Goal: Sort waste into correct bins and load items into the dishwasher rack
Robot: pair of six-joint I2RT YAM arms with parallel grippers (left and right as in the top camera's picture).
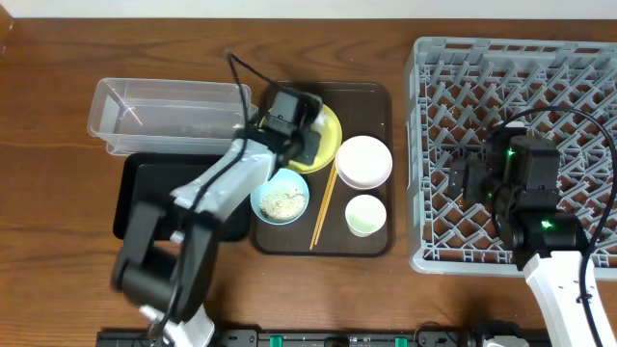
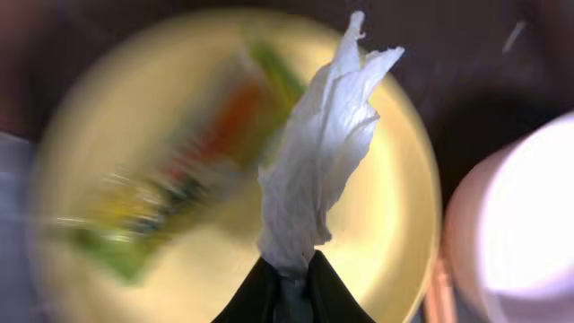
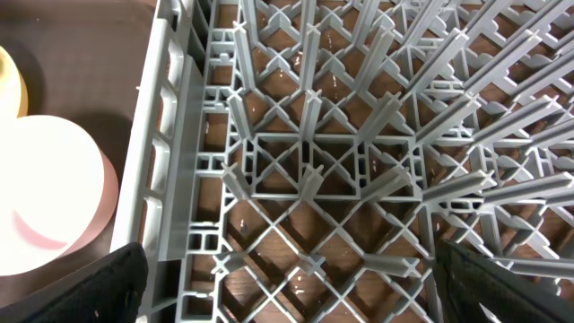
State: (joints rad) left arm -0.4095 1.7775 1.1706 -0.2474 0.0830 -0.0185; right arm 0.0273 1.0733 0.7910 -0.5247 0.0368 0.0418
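Wooden table (image 1: 58, 241) below; at lower centre my left claw (image 2: 289, 274) pinches the crumpled white tissue (image 2: 318, 152) over the yellow plate (image 2: 386, 224).

- Crumpled white tissue (image 2: 321, 161), pinched at its base, stands over the yellow plate (image 2: 390, 260).
- Green-and-orange wrapper (image 2: 170, 188) lies flat on it.
- Grey rack (image 1: 501, 43) at the tabletop's right edge.

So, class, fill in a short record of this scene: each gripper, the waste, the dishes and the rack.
left gripper: shut on crumpled white tissue, over round yellow plate
green-and-orange snack wrapper: lying on the plate
right gripper: open, empty, above large grey plastic dishwasher rack
rack contents: no dishes visible
light blue bowl: on dark brown serving tray, holding loose white rice grains
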